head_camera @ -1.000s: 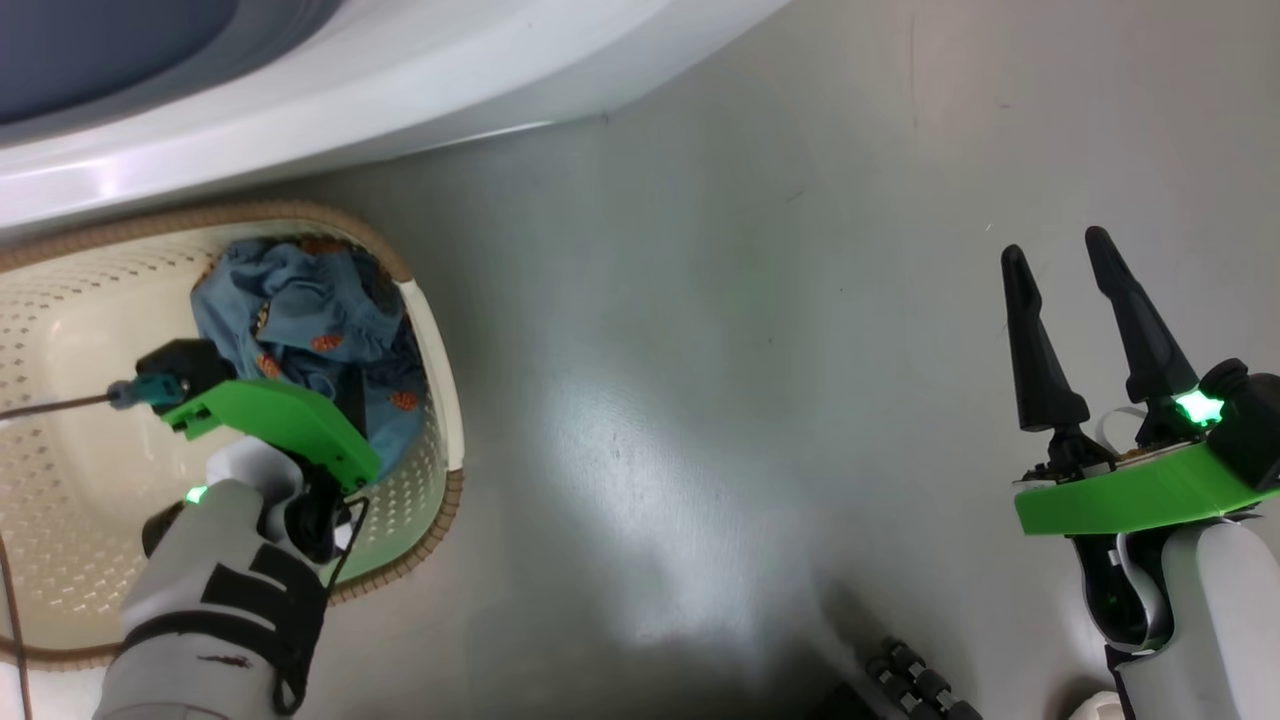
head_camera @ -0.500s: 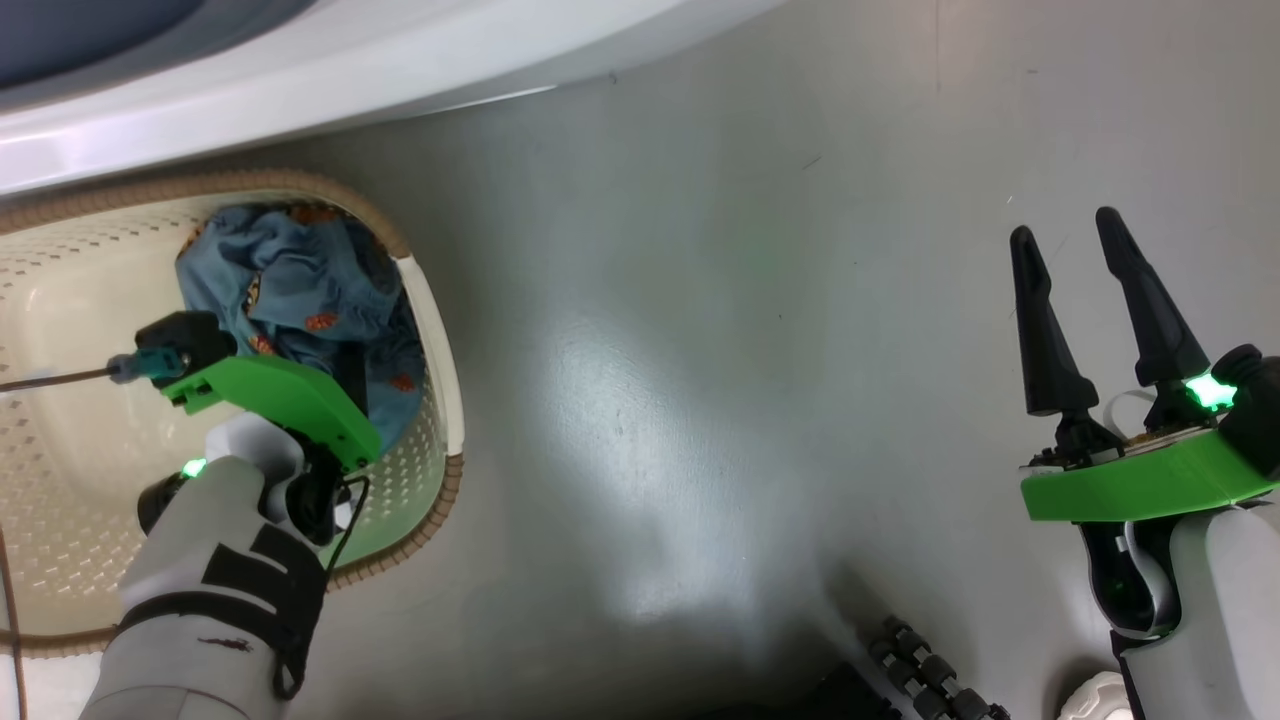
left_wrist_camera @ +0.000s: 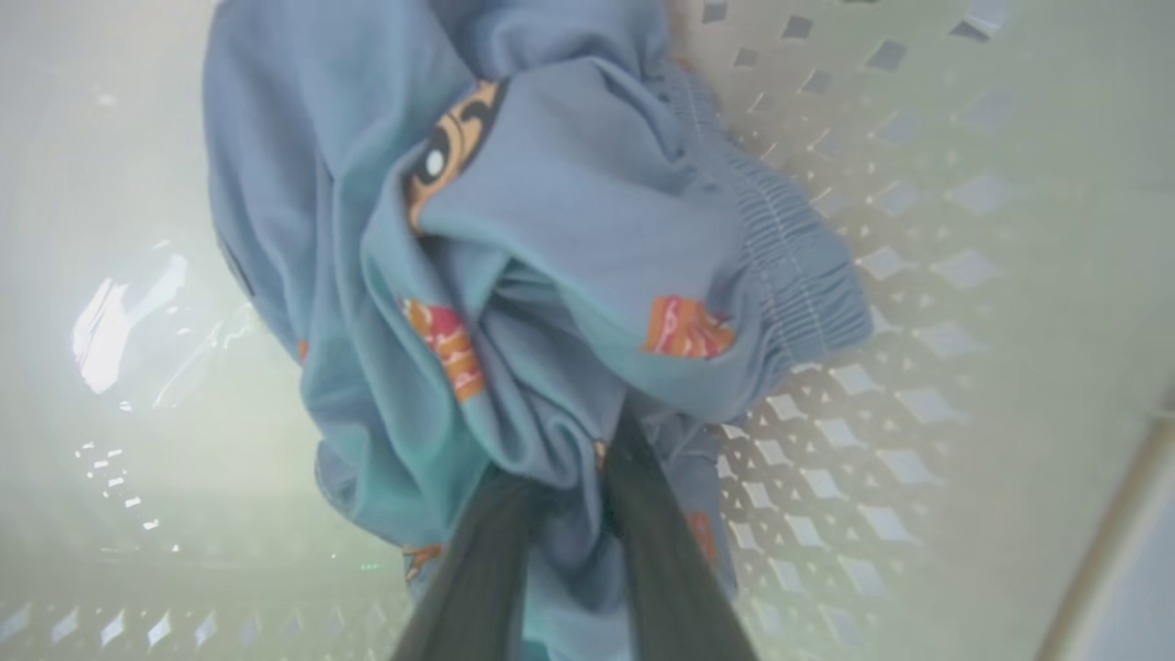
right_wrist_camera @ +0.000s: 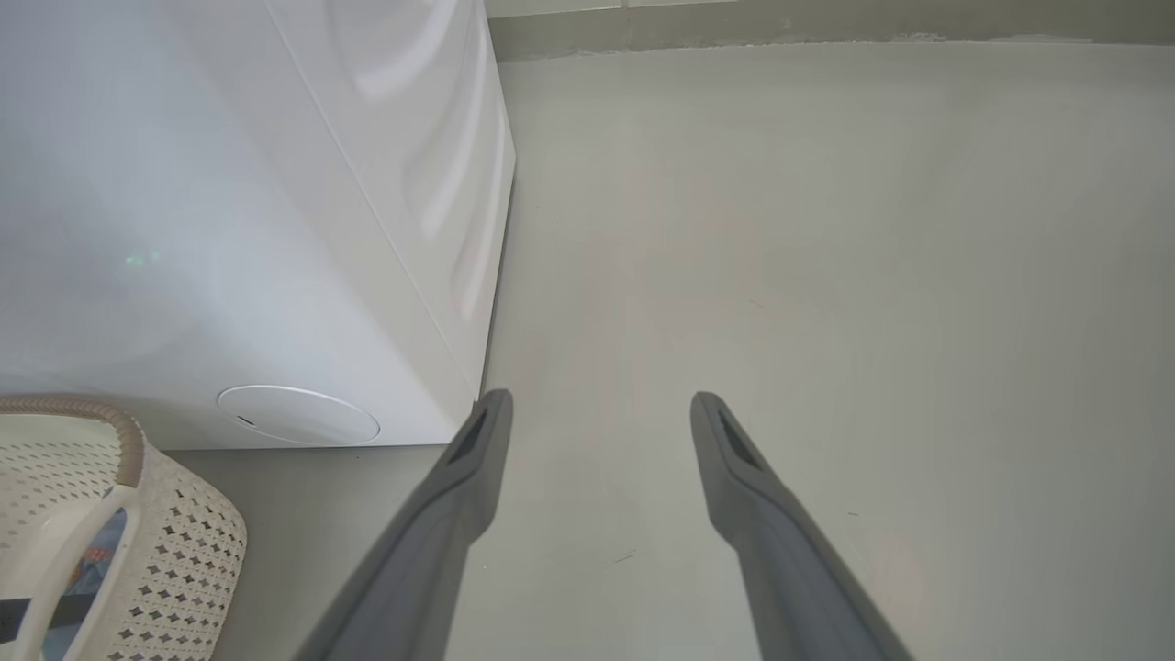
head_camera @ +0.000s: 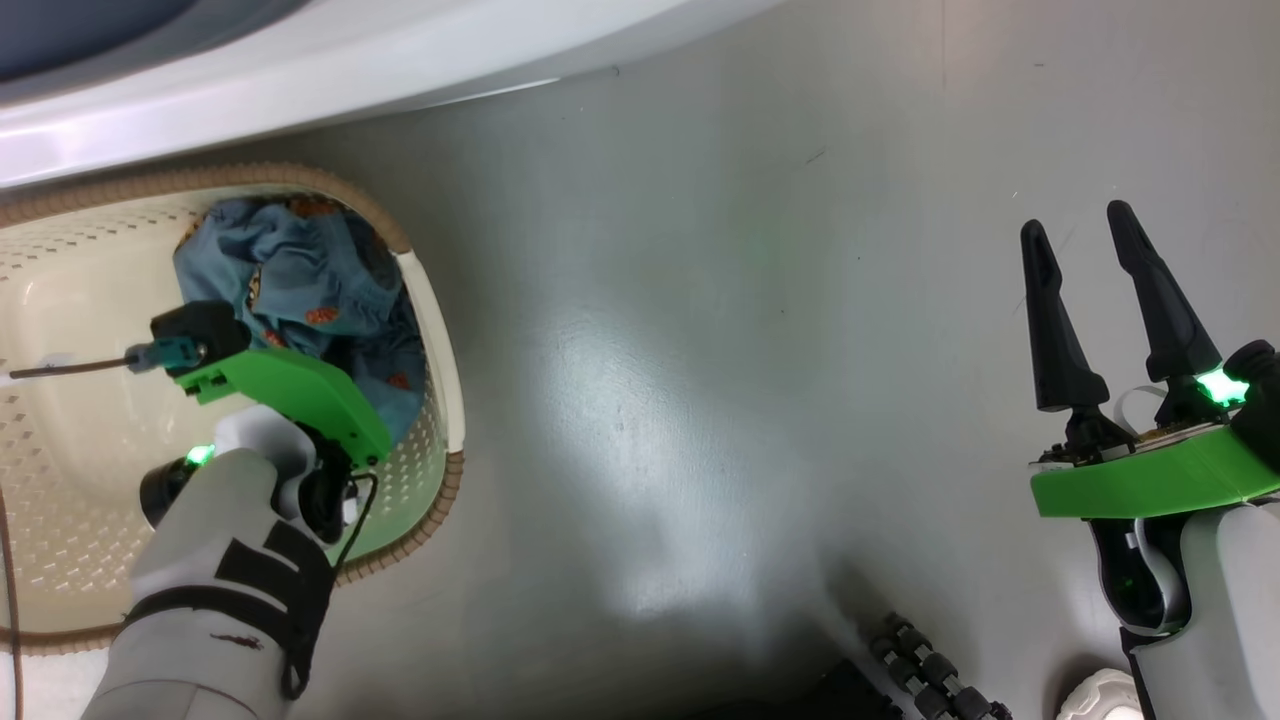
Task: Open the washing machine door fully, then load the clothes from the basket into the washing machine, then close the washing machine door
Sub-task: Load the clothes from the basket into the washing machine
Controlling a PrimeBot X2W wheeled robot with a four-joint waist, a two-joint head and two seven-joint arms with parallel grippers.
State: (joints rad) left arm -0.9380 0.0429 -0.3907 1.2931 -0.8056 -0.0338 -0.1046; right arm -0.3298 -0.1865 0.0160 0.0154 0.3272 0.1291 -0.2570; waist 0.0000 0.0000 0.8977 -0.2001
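Observation:
The cream basket (head_camera: pixel 435 330) stands at the left, against the white washing machine (head_camera: pixel 300 80). Inside it lie the light blue clothes (head_camera: pixel 290 265) with orange-brown figures, bunched against the right wall. My left arm reaches down into the basket, and its green wrist plate (head_camera: pixel 300 400) hides the fingers in the head view. In the left wrist view my left gripper (left_wrist_camera: pixel 574 454) is closing on a fold of the clothes (left_wrist_camera: pixel 551 275). My right gripper (head_camera: pixel 1085 235) hangs open over the bare floor, holding nothing. The washing machine door just shows in the top-left corner of the head view.
Grey floor (head_camera: pixel 700 350) spreads between the basket and my right arm. In the right wrist view the washing machine's white side (right_wrist_camera: pixel 229 229) and the basket's corner (right_wrist_camera: pixel 165 551) sit left of the open right gripper (right_wrist_camera: pixel 601 404). A dark ribbed cable (head_camera: pixel 920 680) lies at the bottom.
The whole head picture has slid slightly, so the camera moved. My left gripper was open and is now closing on the clothes. The right arm looks unchanged.

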